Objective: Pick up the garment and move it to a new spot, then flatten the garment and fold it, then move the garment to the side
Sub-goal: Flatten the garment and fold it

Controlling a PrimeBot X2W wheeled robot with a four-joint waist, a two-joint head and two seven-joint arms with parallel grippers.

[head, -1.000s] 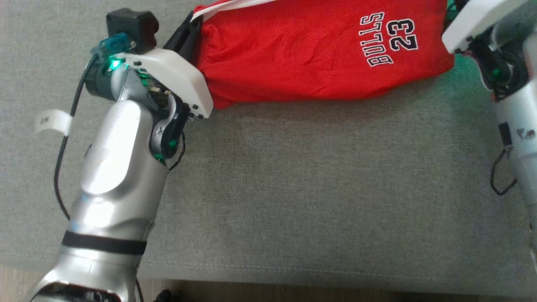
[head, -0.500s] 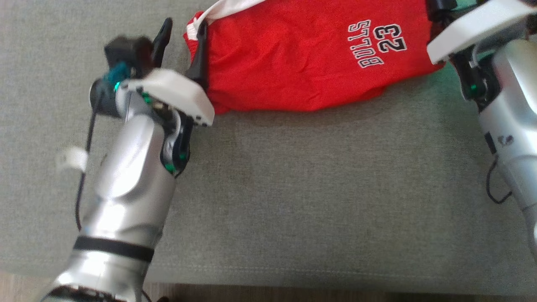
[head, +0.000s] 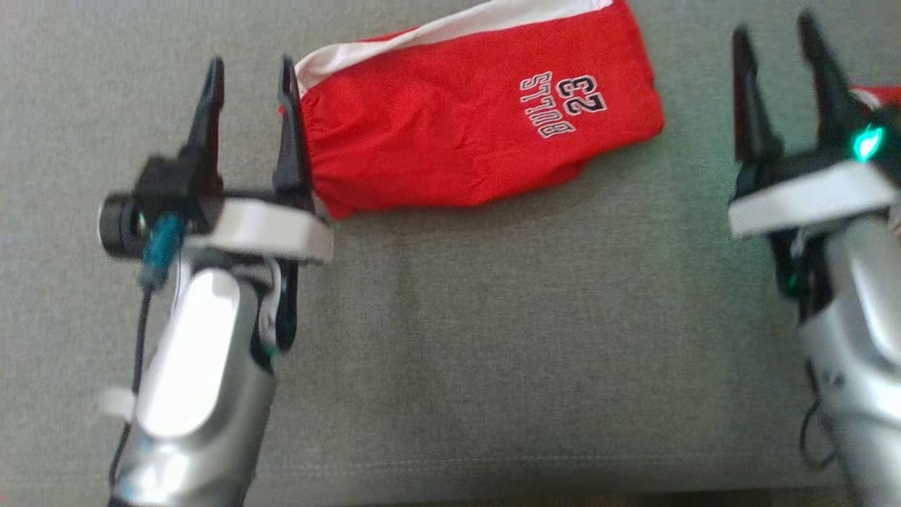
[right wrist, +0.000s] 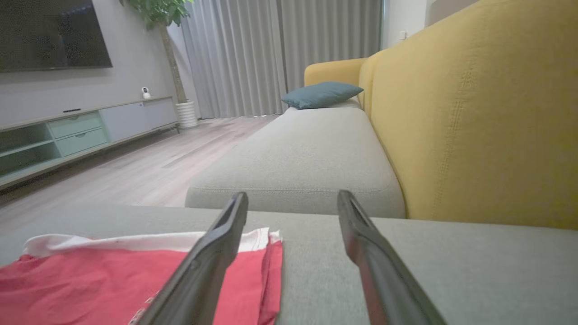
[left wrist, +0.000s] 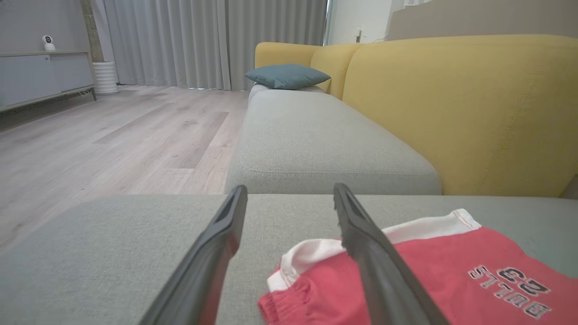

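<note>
The grey seat cushion [head: 450, 317] lies under the red garment [head: 457, 141], which looks folded and flat. My left gripper [head: 250, 70] is spread and empty just beside its waistband end. My right gripper [head: 773, 32] is spread and empty beyond its other end, so I judge only the move aside remains.

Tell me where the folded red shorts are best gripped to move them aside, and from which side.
Probably the two short ends of the red shorts: the left gripper on the gathered end from the left, the right gripper on the printed end from the right. They lie flat and folded, so coming in low should catch all layers.
</note>
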